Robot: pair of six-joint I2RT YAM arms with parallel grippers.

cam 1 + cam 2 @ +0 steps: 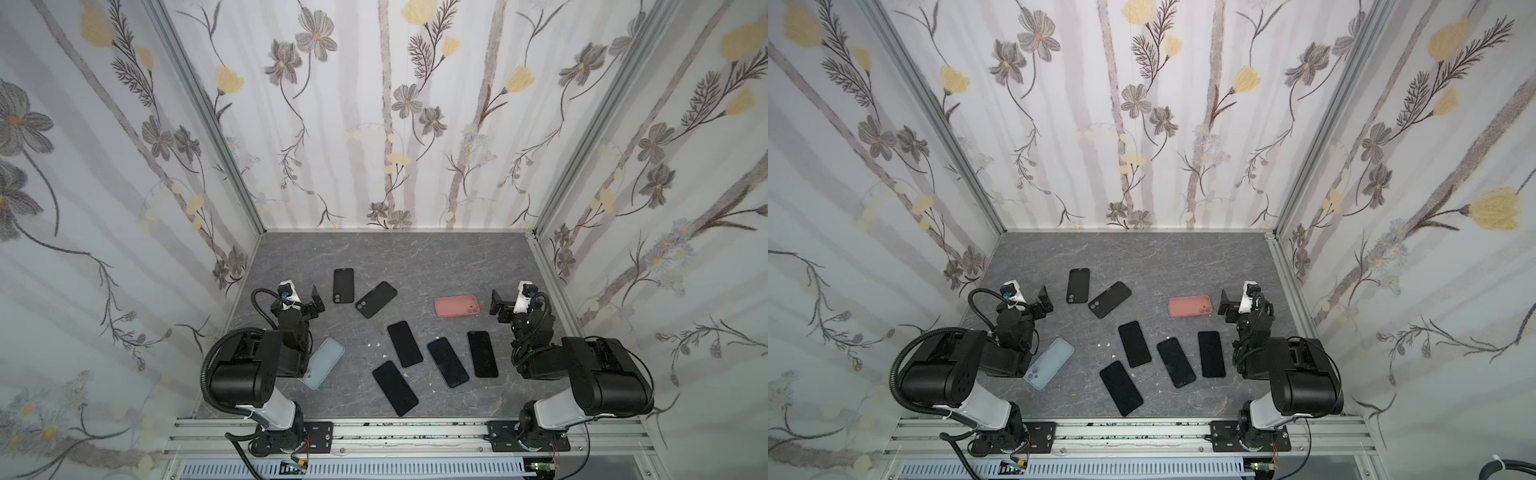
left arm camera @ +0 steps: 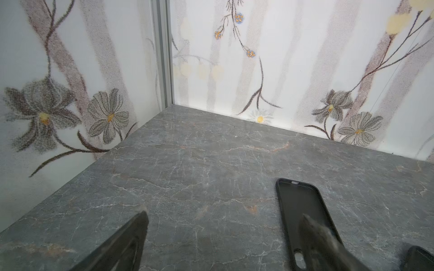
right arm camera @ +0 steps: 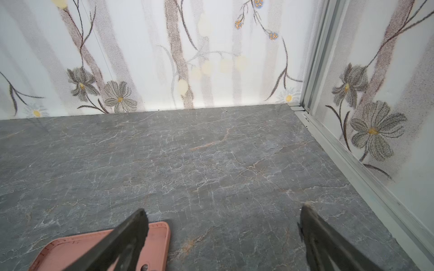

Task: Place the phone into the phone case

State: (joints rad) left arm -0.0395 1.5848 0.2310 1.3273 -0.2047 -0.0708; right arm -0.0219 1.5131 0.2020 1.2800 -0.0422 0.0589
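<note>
A: Left gripper (image 1: 316, 300) and right gripper (image 1: 497, 305) both hang splayed, empty. Biggest worry?
B: Phones (image 1: 404, 343) (image 1: 448, 362) (image 1: 482, 354) (image 1: 395, 387) lie flat on the slick table (image 1: 415, 257), between the arms. Jaws may skid off, or marry a wrong-sized case.
A: Count?
B: Two grippers; four phones; four cases: two black cases (image 1: 343, 285) (image 1: 376, 299), pink case (image 1: 456, 306), pale blue case (image 1: 328, 357) half under the left arm (image 1: 245, 365).

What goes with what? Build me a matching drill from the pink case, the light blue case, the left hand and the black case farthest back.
1 pink case
2 light blue case
3 left hand
4 black case farthest back

A open, empty
B partly under the left arm
C next to the right hand
D beside a second black case

Pairs: 1-C, 2-B, 3-A, 4-D
</note>
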